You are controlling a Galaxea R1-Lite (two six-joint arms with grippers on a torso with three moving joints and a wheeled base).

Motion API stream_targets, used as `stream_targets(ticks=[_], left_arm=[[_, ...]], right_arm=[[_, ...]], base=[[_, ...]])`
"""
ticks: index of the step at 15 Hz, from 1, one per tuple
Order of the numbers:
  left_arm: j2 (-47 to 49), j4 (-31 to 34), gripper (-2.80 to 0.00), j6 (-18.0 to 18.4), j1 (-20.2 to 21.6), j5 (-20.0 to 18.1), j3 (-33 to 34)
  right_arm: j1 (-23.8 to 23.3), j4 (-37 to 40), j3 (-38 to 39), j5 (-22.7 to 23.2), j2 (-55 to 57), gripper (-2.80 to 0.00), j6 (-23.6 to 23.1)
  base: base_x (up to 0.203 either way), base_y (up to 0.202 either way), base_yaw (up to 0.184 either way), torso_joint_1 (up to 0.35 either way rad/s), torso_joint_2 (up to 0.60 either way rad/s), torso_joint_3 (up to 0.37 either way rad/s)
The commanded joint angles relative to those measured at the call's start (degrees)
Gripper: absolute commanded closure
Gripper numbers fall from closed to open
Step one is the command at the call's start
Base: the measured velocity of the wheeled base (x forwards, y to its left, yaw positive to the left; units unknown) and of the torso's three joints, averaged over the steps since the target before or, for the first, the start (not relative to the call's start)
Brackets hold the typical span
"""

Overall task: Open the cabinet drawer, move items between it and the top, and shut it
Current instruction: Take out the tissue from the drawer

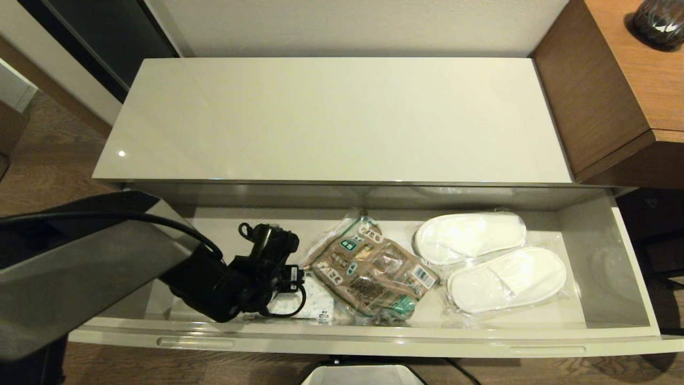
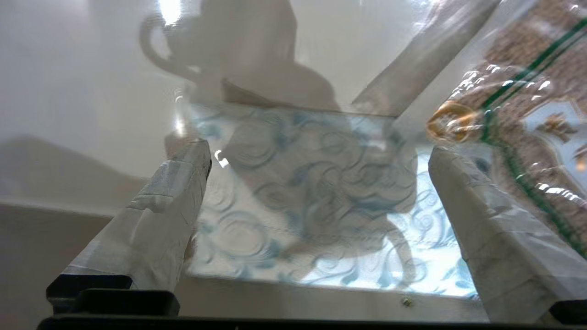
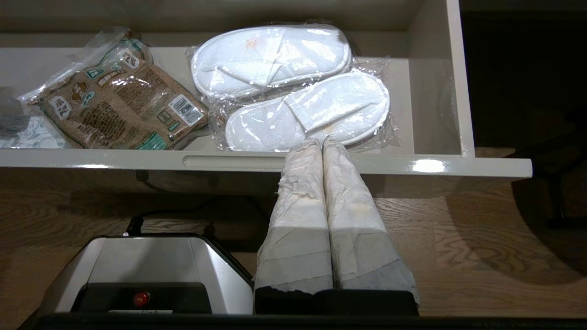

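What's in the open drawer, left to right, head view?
Left tool, fingers open over the small white packet → brown-and-green printed packet → wrapped white slippers → bare floor of the cabinet drawer.
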Motion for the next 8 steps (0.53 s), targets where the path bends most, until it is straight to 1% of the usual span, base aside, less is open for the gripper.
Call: stream_targets(ticks=[1, 3, 5, 7, 8], left_arm=[[2.08, -0.66, -2.80, 0.03, -0.41, -0.09, -1.64], [2.48, -0.74, -2.80, 0.14, -0.43, -1.70, -2.82], [2.48, -0.81, -2.80, -0.20, -0.43, -5.08, -2.78], [3.00, -1.06, -2.80, -0.55, -0.43, -5.77, -2.60], [4.29, -2.55, -2.80, -0.70, -0.43, -5.91, -2.06]], right_arm=[[0.00, -0.02, 0.09, 0.02, 0.09, 0.00, 0.00], [0.00, -0.02, 0.09, 0.02, 0.09, 0.00, 0.00], [0.00, -0.02, 0.09, 0.02, 0.09, 0.00, 0.00], [0.00, -0.02, 0.09, 0.02, 0.09, 0.00, 0.00], [0.00, -0.02, 0.09, 0.02, 0.09, 0.00, 0.00]], base=[[0.000, 0.000, 0.000, 0.000, 0.00, 0.000], [0.000, 0.000, 0.000, 0.000, 0.00, 0.000], [0.000, 0.000, 0.000, 0.000, 0.00, 0.000], [0.000, 0.000, 0.000, 0.000, 0.00, 0.000], [0.000, 0.000, 0.000, 0.000, 0.00, 0.000]])
